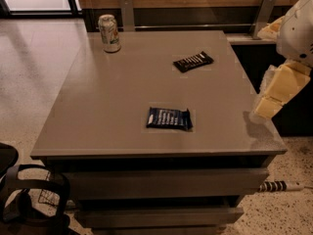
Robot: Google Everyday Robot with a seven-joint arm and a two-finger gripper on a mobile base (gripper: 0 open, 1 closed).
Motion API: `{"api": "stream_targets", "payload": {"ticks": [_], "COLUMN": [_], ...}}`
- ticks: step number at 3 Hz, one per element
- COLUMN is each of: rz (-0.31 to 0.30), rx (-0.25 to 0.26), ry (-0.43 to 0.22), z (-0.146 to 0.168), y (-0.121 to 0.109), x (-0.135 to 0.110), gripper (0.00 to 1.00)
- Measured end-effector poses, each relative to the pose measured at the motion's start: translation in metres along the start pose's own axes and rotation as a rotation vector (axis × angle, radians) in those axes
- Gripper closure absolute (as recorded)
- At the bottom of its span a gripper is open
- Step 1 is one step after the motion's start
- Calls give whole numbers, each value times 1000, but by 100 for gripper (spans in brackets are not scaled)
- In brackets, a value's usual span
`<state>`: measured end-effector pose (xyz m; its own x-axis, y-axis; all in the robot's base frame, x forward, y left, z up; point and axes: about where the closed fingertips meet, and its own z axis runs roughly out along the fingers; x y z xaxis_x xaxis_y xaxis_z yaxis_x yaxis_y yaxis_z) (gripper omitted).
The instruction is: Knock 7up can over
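- Grey worktop (107, 102) carries three items; it stands on a drawer unit (166, 182) with pale speckled flooring around it.
- Subject item: the 7up can (109, 33) stands upright at the far left corner of the worktop, close to the back edge. Its shiny top faces up and its base is flat on the surface. It shows no tilt.
- Other items: a black snack bar (193, 61) lies flat towards the far right, and a dark blue packet (168, 118) lies flat near the middle, closer to the front edge. Both are well apart from the can.
- My gripper (274, 94) hangs off the right side of the worktop, level with its front half and just beyond the edge. It is well apart from the can, diagonally across the surface from it.
- Gripper state: It stands fully open. I see nothing held in it.
- Progress, in my judgement: nothing is accomplished yet. No contact is made and the can is not toppled.
- Outstanding: cross the worktop to the far left corner, passing above or behind the two flat packets. Then push the can's upper body sideways until it lies on its side.
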<state>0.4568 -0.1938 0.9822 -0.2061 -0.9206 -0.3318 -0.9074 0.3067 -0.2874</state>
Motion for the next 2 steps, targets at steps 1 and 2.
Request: {"api": "stream_targets", "payload": {"ticks": [1,2], "rz": [91,197], "rx": [-7,-21], "ry": [-163,-354], "z": [24,51], "y": [6,8], "x": [-28,-59], "gripper": [0,0]}}
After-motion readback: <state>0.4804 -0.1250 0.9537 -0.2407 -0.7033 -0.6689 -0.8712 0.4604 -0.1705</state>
